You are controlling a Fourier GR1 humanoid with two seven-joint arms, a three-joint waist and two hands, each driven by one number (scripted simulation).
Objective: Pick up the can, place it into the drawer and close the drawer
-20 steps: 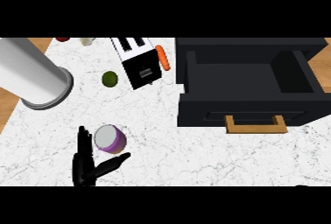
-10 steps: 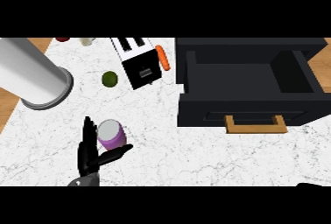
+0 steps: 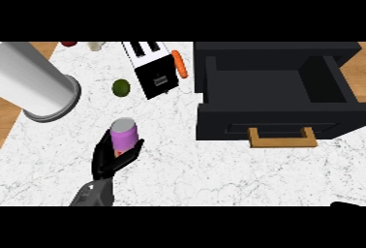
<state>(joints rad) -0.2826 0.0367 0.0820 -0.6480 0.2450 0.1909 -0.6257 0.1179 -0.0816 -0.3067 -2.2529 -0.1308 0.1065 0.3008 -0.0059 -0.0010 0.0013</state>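
The purple can (image 3: pixel 124 137) with its grey top stands upright in my left hand (image 3: pixel 109 160), at the lower left of the white marble counter (image 3: pixel 178 164). Fingers curl along the can's left side and the thumb presses its right side. The black drawer (image 3: pixel 275 123) stands pulled open at the right, its inside bare and its wooden handle (image 3: pixel 281 139) facing me. The can is well to the left of the drawer. Only a dark sliver of my right hand (image 3: pixel 349 204) shows at the lower right edge.
A large grey cylinder (image 3: pixel 39 85) lies at the far left. A black and white toaster (image 3: pixel 154 68) with an orange carrot (image 3: pixel 180 64) beside it sits at the back, a green fruit (image 3: pixel 121 87) just left of it.
My left hand has closed round the can and carried it up the view, away from the counter's near edge. The drawer has not moved.
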